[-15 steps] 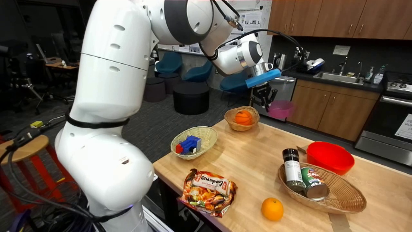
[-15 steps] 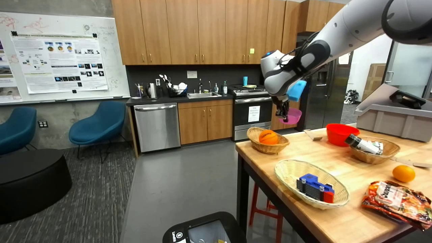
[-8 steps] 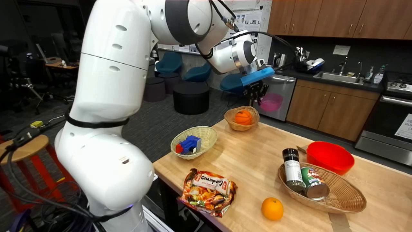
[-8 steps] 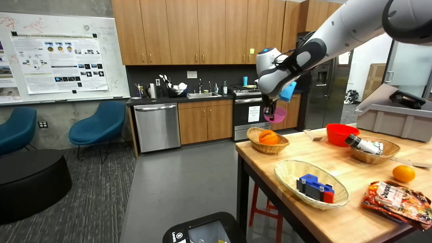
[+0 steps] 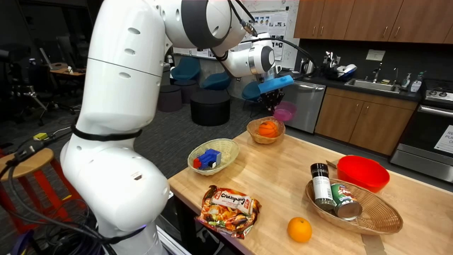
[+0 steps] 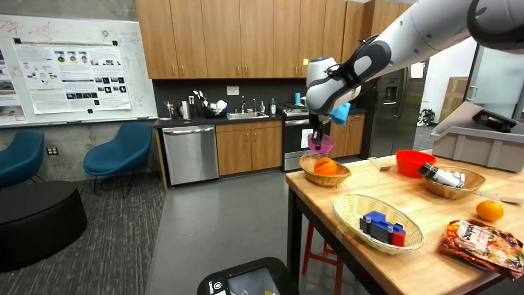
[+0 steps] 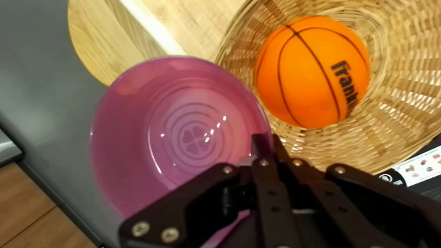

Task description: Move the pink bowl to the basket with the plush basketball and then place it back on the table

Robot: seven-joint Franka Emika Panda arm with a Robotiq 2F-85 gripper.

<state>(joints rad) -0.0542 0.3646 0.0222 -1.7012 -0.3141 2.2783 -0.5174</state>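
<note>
The fingers (image 7: 271, 198) pinch the rim of the pink bowl (image 7: 186, 134), which hangs beside them, up off the desk (image 5: 283, 166). The basket (image 7: 408, 75), plush basketball (image 7: 311, 72) inside, sits below the fingers. Judged: lift done; basket stop not yet made, return to desk also left.

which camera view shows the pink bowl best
The wrist view: the pink bowl looms large, its interior and clover mark visible. Both exterior views show it small and farther off, held in the gripper.
</note>
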